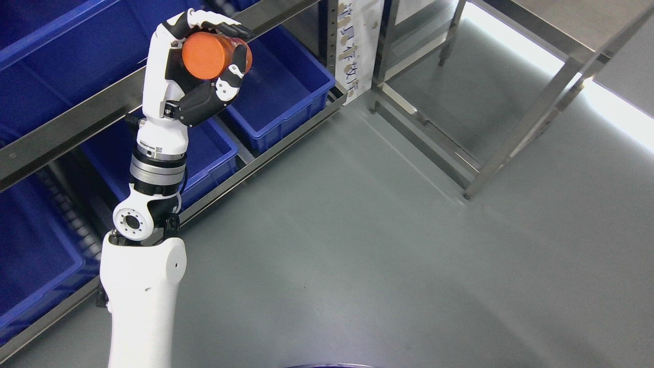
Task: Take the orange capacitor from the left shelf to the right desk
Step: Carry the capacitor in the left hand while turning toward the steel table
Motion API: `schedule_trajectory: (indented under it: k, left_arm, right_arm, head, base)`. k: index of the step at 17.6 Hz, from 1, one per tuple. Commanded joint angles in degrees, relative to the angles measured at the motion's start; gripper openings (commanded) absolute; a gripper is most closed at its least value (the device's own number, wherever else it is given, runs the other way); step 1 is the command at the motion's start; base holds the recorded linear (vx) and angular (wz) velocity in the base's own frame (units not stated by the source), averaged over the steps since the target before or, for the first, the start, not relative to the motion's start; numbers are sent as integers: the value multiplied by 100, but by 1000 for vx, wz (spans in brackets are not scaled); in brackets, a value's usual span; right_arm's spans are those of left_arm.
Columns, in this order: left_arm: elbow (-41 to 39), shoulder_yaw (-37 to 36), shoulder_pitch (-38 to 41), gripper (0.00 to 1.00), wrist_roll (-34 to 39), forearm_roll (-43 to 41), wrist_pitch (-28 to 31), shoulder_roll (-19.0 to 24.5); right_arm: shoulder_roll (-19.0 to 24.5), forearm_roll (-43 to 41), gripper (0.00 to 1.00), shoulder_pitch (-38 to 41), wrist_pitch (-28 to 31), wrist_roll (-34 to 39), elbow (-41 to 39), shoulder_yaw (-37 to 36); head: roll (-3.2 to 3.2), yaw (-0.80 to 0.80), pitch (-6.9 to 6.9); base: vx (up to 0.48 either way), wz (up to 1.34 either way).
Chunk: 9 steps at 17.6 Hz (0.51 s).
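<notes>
A: Item one, the orange capacitor (210, 55). Location?

B: Held aloft in the left hand (202, 61), in front of the shelf (66, 128) and its blue bins (286, 97). Fingers curl over the top, thumb presses from below; the hand is closed around it.

A: Orientation?

B: A short cylinder. Its flat round end faces the camera, angled slightly down and left; the long axis runs back toward the upper right. The far end is hidden behind the thumb and fingers.

A: Markings on it?

B: None readable on the visible face.

A: Other writing?

B: A white strip (357, 46) on the shelf upright carries printed characters, too blurred to read.

A: Item two, the bench (557, 76)?

B: Upper right, steel frame; its top is cut off by the picture edge. The shelf's bins are cropped at left.

A: Right arm?

B: Not visible.
</notes>
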Motion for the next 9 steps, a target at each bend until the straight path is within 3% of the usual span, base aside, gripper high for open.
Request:
schedule_trajectory:
  k: [1, 9]
  left_arm:
    - [17, -2, -11, 2, 6, -5, 106, 100]
    - [17, -29, -99, 2, 68, -5, 124, 100]
  right_arm:
    - [-100, 35, 100, 122, -2, 1, -100, -70]
    - [-100, 35, 100, 122, -2, 1, -100, -70]
  head:
    - [0, 0, 0]
    - [0, 0, 0]
  base:
    - [139, -546]
    - [163, -478]
